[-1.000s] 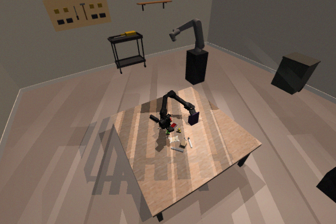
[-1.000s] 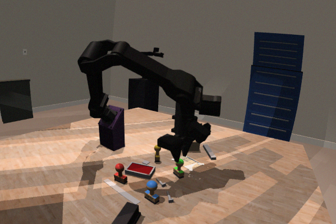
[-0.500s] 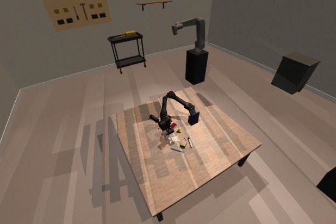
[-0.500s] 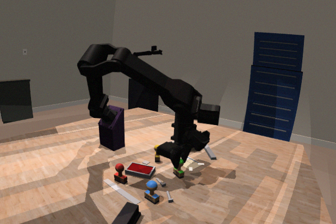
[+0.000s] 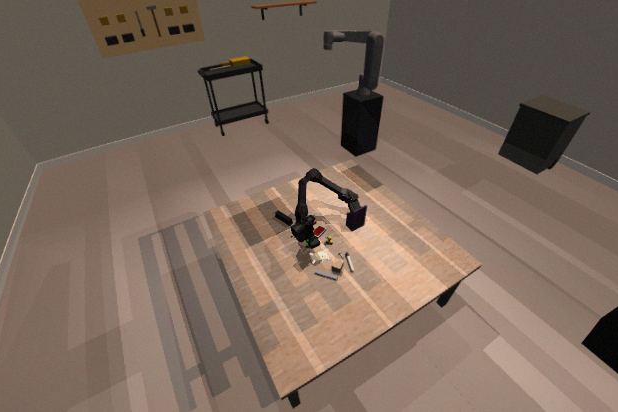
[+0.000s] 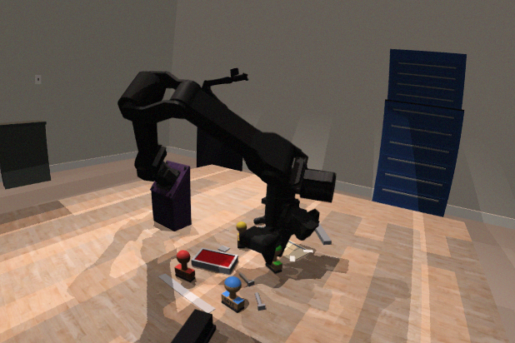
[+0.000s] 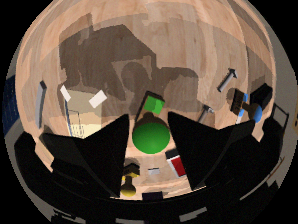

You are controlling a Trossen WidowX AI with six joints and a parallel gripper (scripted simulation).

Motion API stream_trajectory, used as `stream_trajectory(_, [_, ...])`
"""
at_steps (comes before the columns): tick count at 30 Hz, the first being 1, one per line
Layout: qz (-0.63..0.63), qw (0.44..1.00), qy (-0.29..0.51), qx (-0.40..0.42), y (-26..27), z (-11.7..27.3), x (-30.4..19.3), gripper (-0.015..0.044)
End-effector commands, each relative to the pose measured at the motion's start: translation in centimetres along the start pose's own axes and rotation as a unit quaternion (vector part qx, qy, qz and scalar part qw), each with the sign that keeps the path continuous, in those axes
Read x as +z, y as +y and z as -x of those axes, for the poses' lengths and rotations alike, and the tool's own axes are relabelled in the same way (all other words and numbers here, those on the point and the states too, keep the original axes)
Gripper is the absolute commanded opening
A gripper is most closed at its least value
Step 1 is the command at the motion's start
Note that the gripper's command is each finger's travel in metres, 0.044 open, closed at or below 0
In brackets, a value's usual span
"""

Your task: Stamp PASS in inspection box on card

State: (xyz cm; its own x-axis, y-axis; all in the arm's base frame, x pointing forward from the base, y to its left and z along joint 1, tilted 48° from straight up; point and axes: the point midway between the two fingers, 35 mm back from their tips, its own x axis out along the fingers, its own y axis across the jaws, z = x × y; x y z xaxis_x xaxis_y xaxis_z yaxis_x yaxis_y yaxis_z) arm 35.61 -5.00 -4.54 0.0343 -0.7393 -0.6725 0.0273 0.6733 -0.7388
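As seen in wrist view, L to R: card (image 5: 323,256) (image 6: 297,251) (image 7: 90,115) at abt 10 o'clock from green stamp's knob, lower edge partly hidden by L-hand finger; yellow stamp (image 5: 329,240) (image 6: 240,231) (image 7: 128,185) at 7. Green stamp (image 6: 277,265) (image 7: 151,138), prob. PASS (lettering n/v), stands upright betw. fingertips, block twd 12, long axis approx. in line w/ approach. Gripper (image 5: 314,243) (image 6: 274,256) (image 7: 148,116) part-open, no firm hold seen; R-hand finger looks nearer knob. Next: centre, close evenly, else stamp may tip. Pad (image 5: 319,231) (image 6: 214,259) (image 7: 177,165) at 5, for inking after lift.
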Motion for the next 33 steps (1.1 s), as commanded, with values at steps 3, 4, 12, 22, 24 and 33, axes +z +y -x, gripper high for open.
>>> stream_trajectory(3, [0.0, 1.0, 0.0, 0.0, 0.0, 0.1, 0.0, 0.0103])
stream_trajectory(4, [0.0, 1.0, 0.0, 0.0, 0.0, 0.1, 0.0, 0.0096])
stream_trajectory(12, [0.0, 1.0, 0.0, 0.0, 0.0, 0.1, 0.0, 0.0003])
stream_trajectory(22, [0.0, 1.0, 0.0, 0.001, 0.0, 0.6, 0.1, 0.0])
stream_trajectory(24, [0.0, 1.0, 0.0, 0.001, 0.1, 0.7, 0.1, 0.0])
stream_trajectory(33, [0.0, 1.0, -0.001, 0.001, 0.1, 1.1, 0.1, 0.0])
